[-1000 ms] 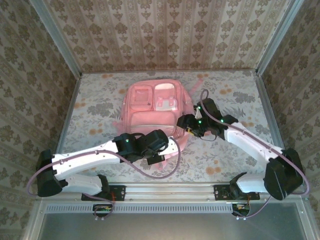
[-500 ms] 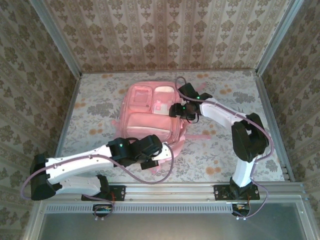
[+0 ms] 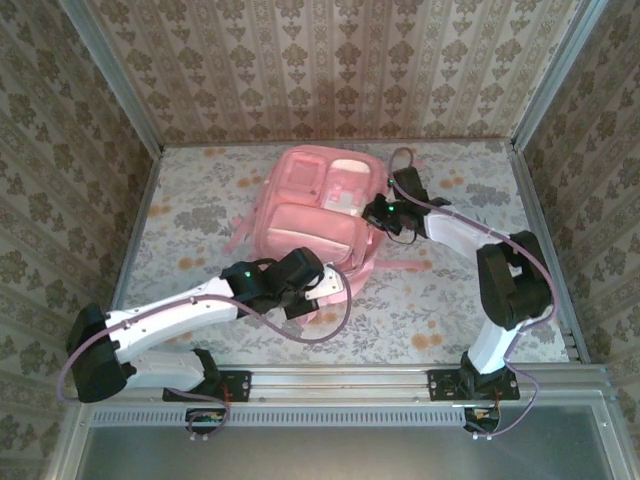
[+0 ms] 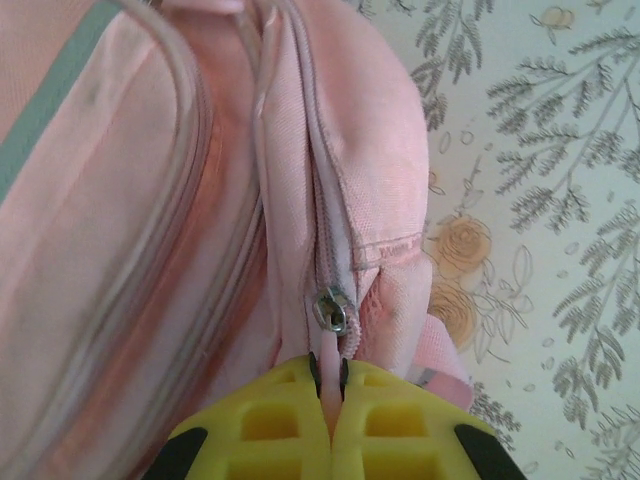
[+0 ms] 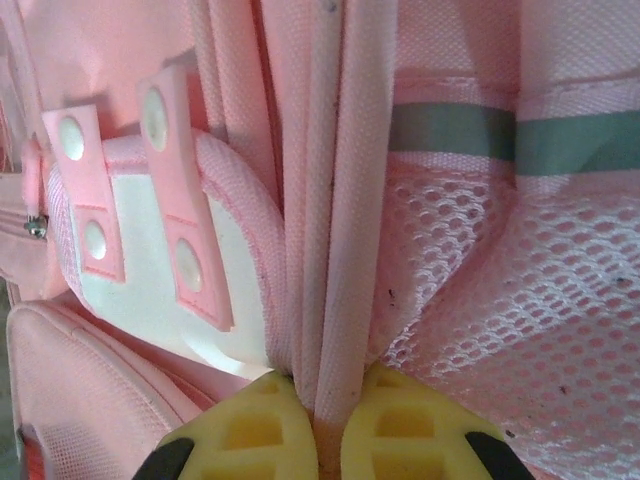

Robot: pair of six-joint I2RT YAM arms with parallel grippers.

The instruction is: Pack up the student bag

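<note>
The student bag [image 3: 310, 215] is a big pink backpack lying flat on the floral table, front pockets up. My left gripper [image 3: 325, 285] is at its near right corner. In the left wrist view that gripper [image 4: 330, 385] is shut on the pink pull tab of a metal zipper slider [image 4: 332, 310] on the bag [image 4: 150, 200]. My right gripper [image 3: 372, 213] is at the bag's right side. In the right wrist view it [image 5: 325, 400] is shut on a pink piped fabric edge of the bag, between a white flap pocket [image 5: 150, 290] and a mesh side pocket [image 5: 480, 290].
The floral tablecloth [image 3: 450, 290] is bare to the right and left of the bag. Patterned walls with metal posts [image 3: 110, 75] close in the back and sides. A pink strap [image 3: 238, 240] trails from the bag's left side, another [image 3: 405, 263] from its right.
The right gripper moved from beside the bag's right edge onto its upper right side and shut on the fabric edge. The bag shifted slightly away and right. The left gripper stayed shut on the zipper pull.
</note>
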